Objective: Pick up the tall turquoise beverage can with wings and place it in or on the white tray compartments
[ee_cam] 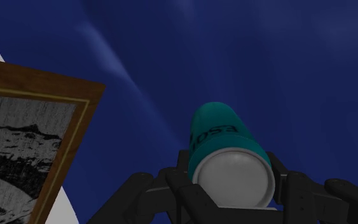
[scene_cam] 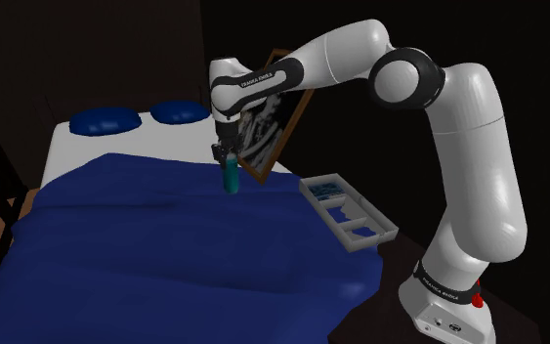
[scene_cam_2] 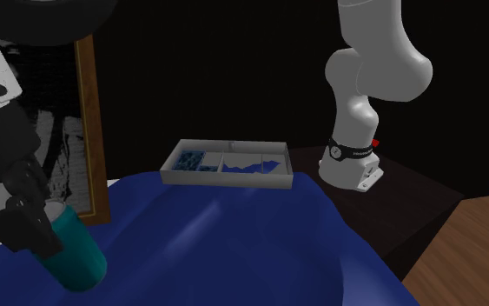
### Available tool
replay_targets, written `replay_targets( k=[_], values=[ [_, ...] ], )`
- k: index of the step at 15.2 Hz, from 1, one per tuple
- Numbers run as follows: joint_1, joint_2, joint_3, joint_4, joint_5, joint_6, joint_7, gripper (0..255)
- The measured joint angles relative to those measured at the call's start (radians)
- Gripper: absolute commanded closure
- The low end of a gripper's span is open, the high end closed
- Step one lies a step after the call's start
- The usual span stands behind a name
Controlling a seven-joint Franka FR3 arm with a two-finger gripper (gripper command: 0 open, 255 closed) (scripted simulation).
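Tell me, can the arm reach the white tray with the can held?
Probably yes: the pincer is shut on the teal can, and only open blue blanket lies between it and the tray.

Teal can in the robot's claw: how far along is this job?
Done: the black two-finger gripper is shut on the tall teal drinks can. In hand: the can is held over the blue bedspread. Left: carrying it across to the white compartmented tray and letting go.
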Motion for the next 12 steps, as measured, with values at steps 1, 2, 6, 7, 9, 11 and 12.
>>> replay_targets(
  k=[1, 2, 6, 7, 9, 11, 12],
  values=[
    [0.0, -0.004, 0.0, 0.008, 0.0, -0.011, -0.001, 255],
    [-0.001, -0.01, 0.0, 0.011, 0.001, -0.021, -0.001, 255],
    [0.0, -0.023, 0.001, 0.044, 0.003, -0.067, -0.002, 255],
    [-0.001, -0.026, 0.001, 0.053, 0.003, -0.078, -0.003, 255],
    [0.0, -0.031, 0.002, 0.069, 0.003, -0.1, -0.003, 255],
    [0.001, -0.03, 0.002, 0.099, 0.004, -0.129, -0.003, 255],
    [0.001, -0.033, 0.002, 0.105, 0.004, -0.137, -0.003, 255]
  ],
)
